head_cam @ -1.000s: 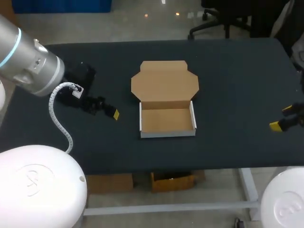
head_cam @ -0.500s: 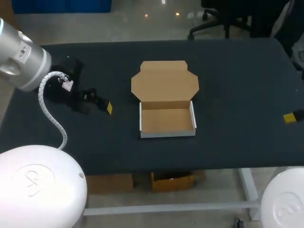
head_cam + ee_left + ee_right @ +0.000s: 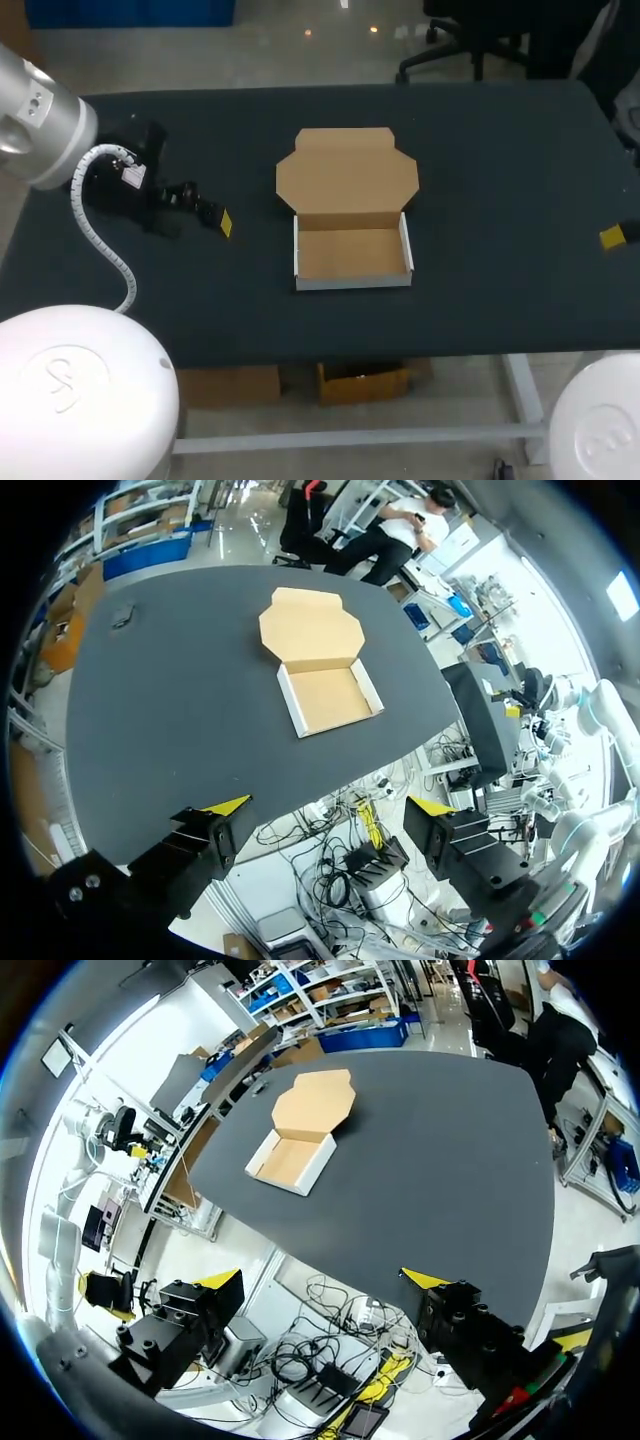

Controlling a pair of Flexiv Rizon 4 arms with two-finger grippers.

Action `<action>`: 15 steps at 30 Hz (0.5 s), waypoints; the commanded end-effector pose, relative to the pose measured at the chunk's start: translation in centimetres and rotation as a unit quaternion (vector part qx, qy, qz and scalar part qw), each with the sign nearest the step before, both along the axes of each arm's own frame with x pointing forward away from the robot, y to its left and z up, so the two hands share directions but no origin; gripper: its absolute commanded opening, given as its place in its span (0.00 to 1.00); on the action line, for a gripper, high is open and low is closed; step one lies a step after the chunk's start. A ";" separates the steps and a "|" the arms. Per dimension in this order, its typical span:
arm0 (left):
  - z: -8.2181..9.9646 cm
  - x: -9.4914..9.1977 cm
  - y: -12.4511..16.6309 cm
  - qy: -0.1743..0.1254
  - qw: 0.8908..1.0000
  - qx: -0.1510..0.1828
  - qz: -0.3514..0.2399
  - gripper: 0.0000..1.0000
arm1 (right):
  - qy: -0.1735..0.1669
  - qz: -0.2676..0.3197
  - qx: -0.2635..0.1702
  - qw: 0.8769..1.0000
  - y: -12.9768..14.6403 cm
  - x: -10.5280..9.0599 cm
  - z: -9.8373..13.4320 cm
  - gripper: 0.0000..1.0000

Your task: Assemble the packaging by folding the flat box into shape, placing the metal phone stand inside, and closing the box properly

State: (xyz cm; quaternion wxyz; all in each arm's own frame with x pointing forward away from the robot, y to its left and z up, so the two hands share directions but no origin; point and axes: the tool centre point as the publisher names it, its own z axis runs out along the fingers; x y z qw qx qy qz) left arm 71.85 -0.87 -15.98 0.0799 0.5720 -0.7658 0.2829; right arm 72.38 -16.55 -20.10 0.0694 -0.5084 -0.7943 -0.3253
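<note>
Box (image 3: 352, 215) mid-table (image 3: 500, 150), tray open, lid flap lying flat behind it. Left gripper (image 3: 330, 805) over table's left side, fingers apart, empty. Right gripper (image 3: 322, 1278) by right edge, fingers apart.

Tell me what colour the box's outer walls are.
White, while the box is plain brown inside; the head view shows it best.

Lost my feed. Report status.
Left tool open, empty. Right tool open, empty. Box folded, lid open, nothing inside. Nothing in the way.
</note>
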 end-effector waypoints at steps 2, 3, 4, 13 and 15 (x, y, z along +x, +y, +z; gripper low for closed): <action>0.5 -0.6 0.0 -0.001 1.000 0.005 0.007 1.00 | 0.000 -0.006 -0.007 1.000 0.3 -0.9 1.1 1.00; 0.5 -0.6 0.0 -0.001 1.000 0.005 0.007 1.00 | 0.001 -0.007 -0.007 1.000 0.4 -0.9 1.1 1.00; 0.5 -0.7 0.0 0.000 1.000 0.005 0.007 1.00 | 0.001 -0.007 -0.006 1.000 0.4 -0.9 1.1 1.00; 0.3 -1.1 0.3 0.001 1.000 -0.002 0.012 1.00 | 0.011 -0.019 0.002 1.000 0.3 -1.3 1.3 1.00; 0.3 -1.1 0.3 0.001 1.000 -0.003 0.012 1.00 | 0.012 -0.020 0.004 1.000 0.3 -1.3 1.3 1.00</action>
